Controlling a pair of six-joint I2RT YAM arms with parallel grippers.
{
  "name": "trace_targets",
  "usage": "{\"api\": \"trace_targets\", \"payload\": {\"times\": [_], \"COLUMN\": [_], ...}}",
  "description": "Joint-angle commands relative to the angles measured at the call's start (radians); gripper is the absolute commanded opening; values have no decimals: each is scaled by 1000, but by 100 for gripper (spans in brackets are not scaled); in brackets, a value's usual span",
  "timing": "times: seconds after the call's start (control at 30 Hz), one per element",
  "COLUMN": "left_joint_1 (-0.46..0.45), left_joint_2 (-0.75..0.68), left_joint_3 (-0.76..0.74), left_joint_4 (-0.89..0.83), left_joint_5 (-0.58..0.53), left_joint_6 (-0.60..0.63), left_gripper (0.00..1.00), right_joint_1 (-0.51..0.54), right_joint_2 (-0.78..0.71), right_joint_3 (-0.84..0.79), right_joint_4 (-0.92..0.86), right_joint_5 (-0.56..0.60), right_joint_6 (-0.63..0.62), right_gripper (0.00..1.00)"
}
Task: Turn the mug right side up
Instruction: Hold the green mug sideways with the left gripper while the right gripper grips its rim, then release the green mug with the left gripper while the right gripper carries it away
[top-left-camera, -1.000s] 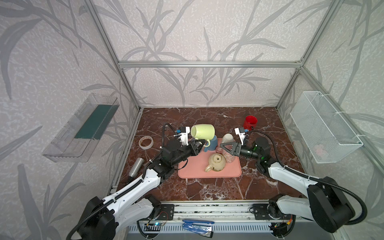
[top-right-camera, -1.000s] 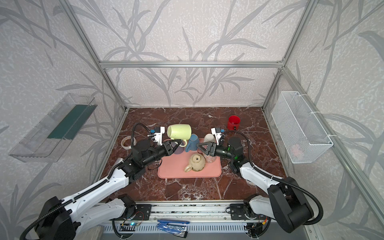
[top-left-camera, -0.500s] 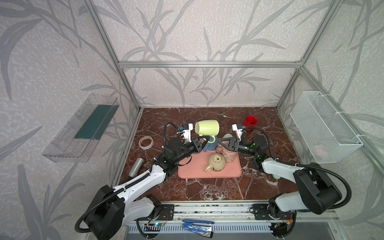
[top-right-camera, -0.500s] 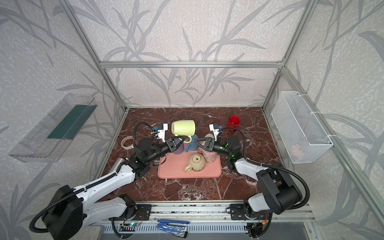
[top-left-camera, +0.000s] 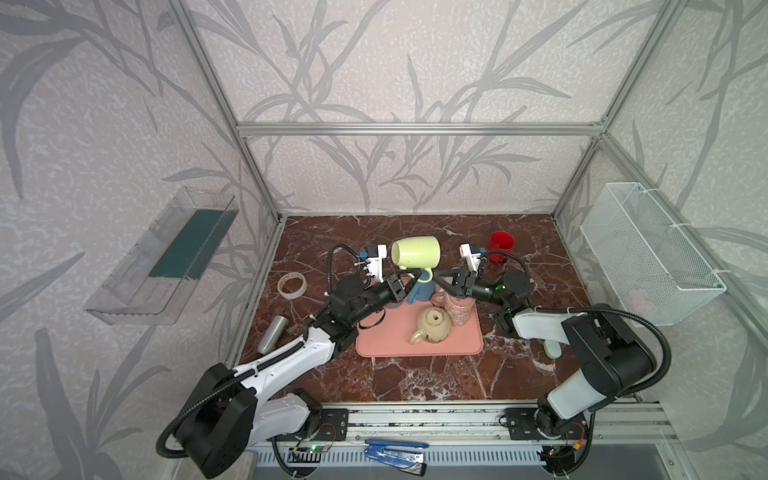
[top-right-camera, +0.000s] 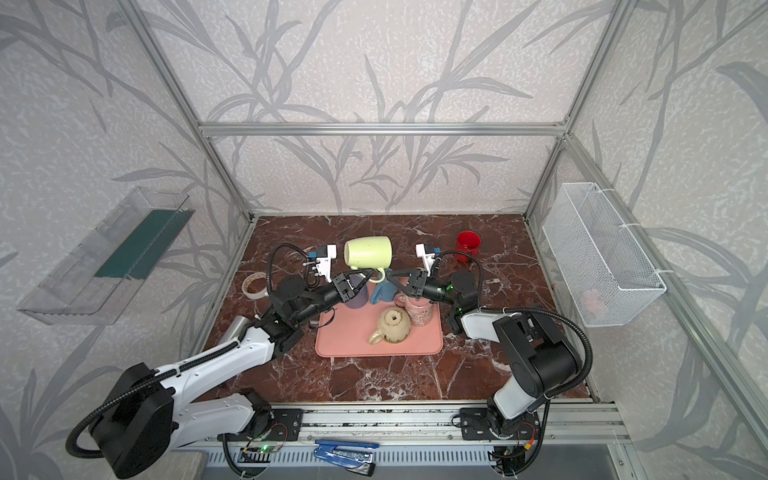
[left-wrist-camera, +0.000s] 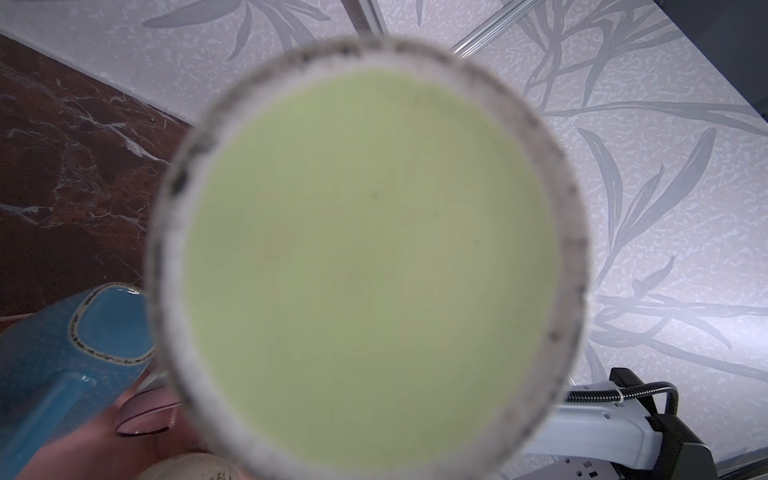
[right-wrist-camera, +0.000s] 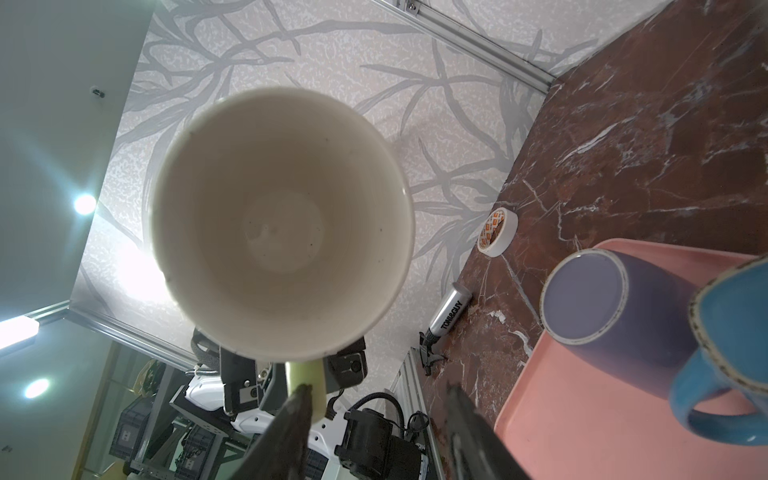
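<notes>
A pale green mug (top-left-camera: 415, 252) (top-right-camera: 368, 252) hangs in the air above the back of the pink tray (top-left-camera: 415, 347), lying on its side with its handle (top-left-camera: 423, 274) pointing down. Its unglazed base (left-wrist-camera: 365, 257) fills the left wrist view and hides the left jaws there. Its cream inside (right-wrist-camera: 282, 224) faces the right wrist camera. In both top views my left gripper (top-left-camera: 407, 277) (top-right-camera: 360, 277) is shut on the handle. My right gripper (top-left-camera: 435, 276) (right-wrist-camera: 378, 395) stands open at the handle (right-wrist-camera: 305, 376), one finger (right-wrist-camera: 297, 405) against it.
On the tray stand a blue mug (top-left-camera: 419, 291) (right-wrist-camera: 727, 332), a purple upturned mug (top-right-camera: 357, 297) (right-wrist-camera: 590, 299), a pink patterned mug (top-left-camera: 457, 307) and a beige teapot (top-left-camera: 432, 328). A red cup (top-left-camera: 500, 245), tape roll (top-left-camera: 292, 284) and silver can (top-left-camera: 272, 338) lie around it.
The left gripper has carried the mug a little higher and to the right. The right gripper has reached in leftward to the handle and its jaws have narrowed.
</notes>
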Motion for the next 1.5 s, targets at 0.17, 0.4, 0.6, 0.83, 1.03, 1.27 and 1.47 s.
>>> {"api": "trace_targets", "payload": {"times": [0.17, 0.4, 0.6, 0.83, 1.03, 1.27, 1.47], "left_joint_1": [5, 4, 5, 4, 5, 4, 3], "left_joint_2": [46, 66, 98, 183, 184, 167, 177], "left_joint_3": [31, 44, 52, 55, 53, 55, 59], "left_joint_4": [196, 208, 267, 403, 405, 371, 353], "left_joint_5": [32, 38, 61, 89, 92, 99, 109], "left_joint_6": [-26, -31, -41, -114, -113, -102, -91], "left_gripper": [0, 0, 0, 0, 0, 0, 0], "right_joint_1": [22, 25, 37, 42, 40, 39, 39], "right_joint_2": [-10, -12, 10, 19, 19, 22, 25], "right_joint_3": [66, 75, 98, 116, 115, 118, 127], "right_joint_4": [63, 62, 63, 63, 64, 63, 64], "right_joint_5": [-7, -2, 4, 6, 12, 21, 20], "right_joint_6": [13, 18, 24, 27, 27, 28, 32], "right_gripper": [49, 46, 37, 34, 25, 12, 0]}}
